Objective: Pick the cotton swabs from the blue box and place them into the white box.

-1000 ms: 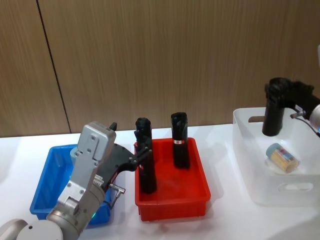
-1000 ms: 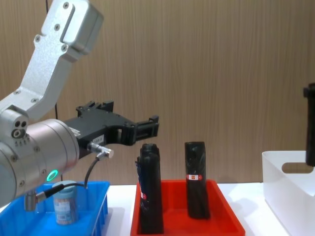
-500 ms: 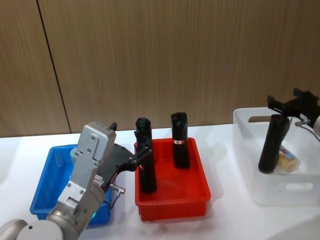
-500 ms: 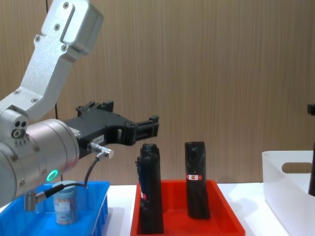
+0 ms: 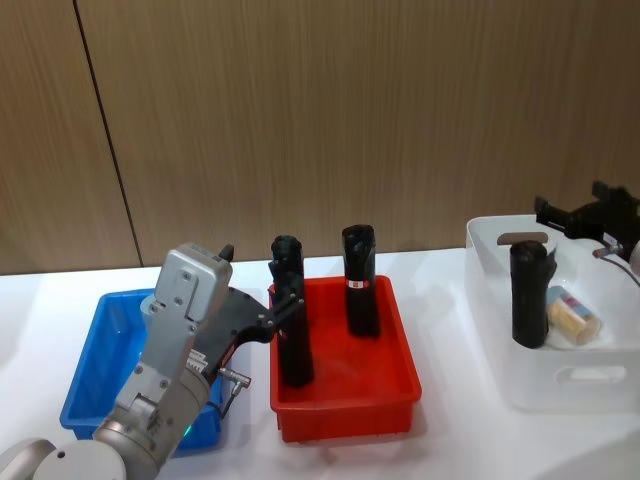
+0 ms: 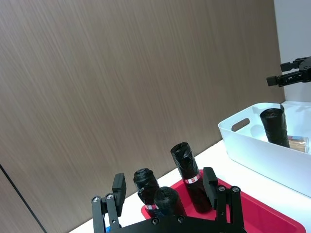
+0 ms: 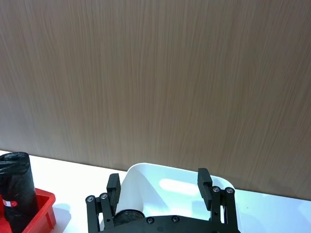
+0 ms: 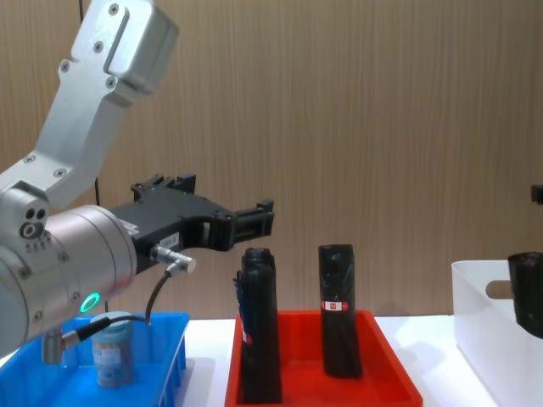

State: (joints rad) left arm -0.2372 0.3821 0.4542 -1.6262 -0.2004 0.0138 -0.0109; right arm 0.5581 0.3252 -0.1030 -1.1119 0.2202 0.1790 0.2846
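One tub of cotton swabs [image 8: 112,348] stands upright in the blue box [image 5: 100,350], tucked behind my left arm. Another cotton swab tub [image 5: 572,312] lies on its side in the white box [image 5: 560,380], next to a tall black wrapped cylinder [image 5: 528,295] standing upright there. My right gripper [image 5: 580,205] hovers open above the white box's far side, holding nothing; its fingers [image 7: 113,184] spread wide over the box rim [image 7: 170,187]. My left gripper [image 8: 254,216] is open and empty, held above the blue box and pointing toward the red bin.
A red bin [image 5: 345,400] sits between the two boxes with black wrapped cylinders [image 5: 358,280] standing in it. A wooden wall runs close behind the white table. Bare tabletop lies between the red bin and the white box.
The black cylinder has gone down from my right gripper into the white box and now stands free and upright. The right gripper is open above it. The left arm has not moved.
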